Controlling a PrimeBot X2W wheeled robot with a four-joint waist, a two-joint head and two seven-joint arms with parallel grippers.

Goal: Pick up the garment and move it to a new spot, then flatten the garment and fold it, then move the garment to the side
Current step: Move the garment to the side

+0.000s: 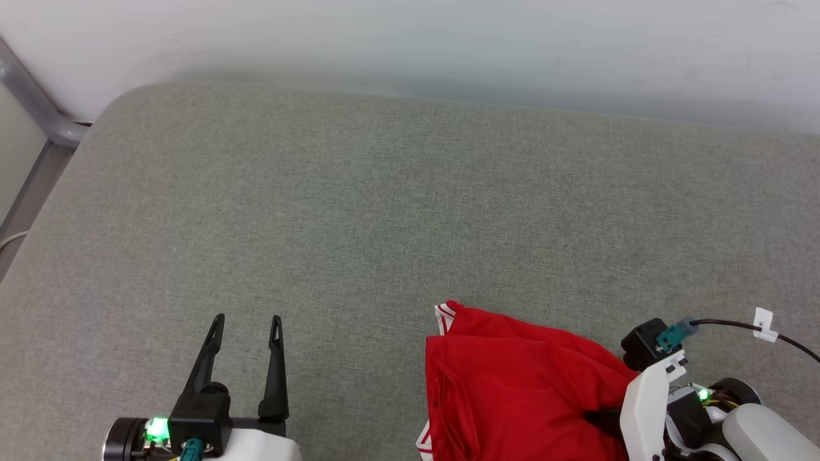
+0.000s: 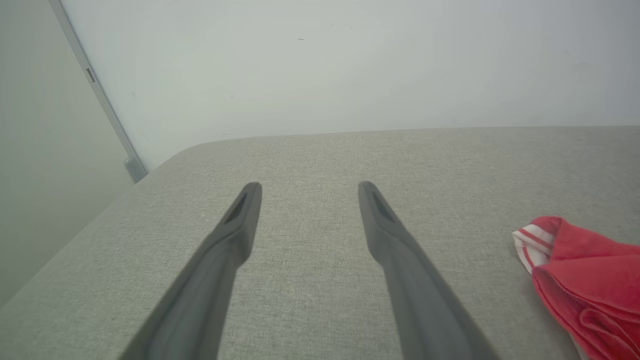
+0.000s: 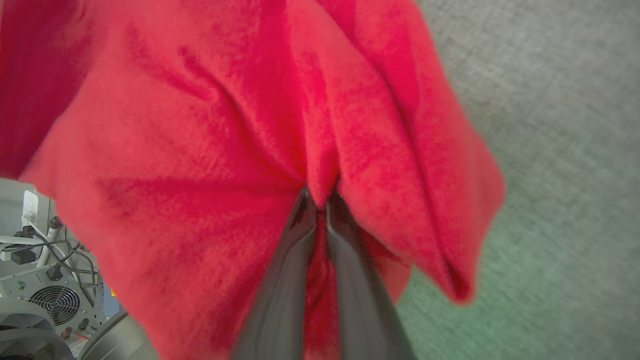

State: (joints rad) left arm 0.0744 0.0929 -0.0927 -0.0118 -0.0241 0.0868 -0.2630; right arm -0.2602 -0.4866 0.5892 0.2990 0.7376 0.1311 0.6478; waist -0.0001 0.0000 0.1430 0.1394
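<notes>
At the lower left of the head view, the left gripper has its two dark fingers spread apart over bare fabric. At the lower right, the right gripper is pinched tight on a gathered fold of the garment. The red cloth is bunched just left of that arm, and white-and-red striped trim shows at its upper left corner and bottom edge. A black cable with a white tag runs off to the right. The grey-green woven surface stretches up the frame to a rounded corner at the upper left. Beyond it stands a pale wall, with a grey metal rail slanting down the upper left corner. In the lower left of the right wrist view, a grey unit with a fan grille and cables sits below the hanging cloth.
</notes>
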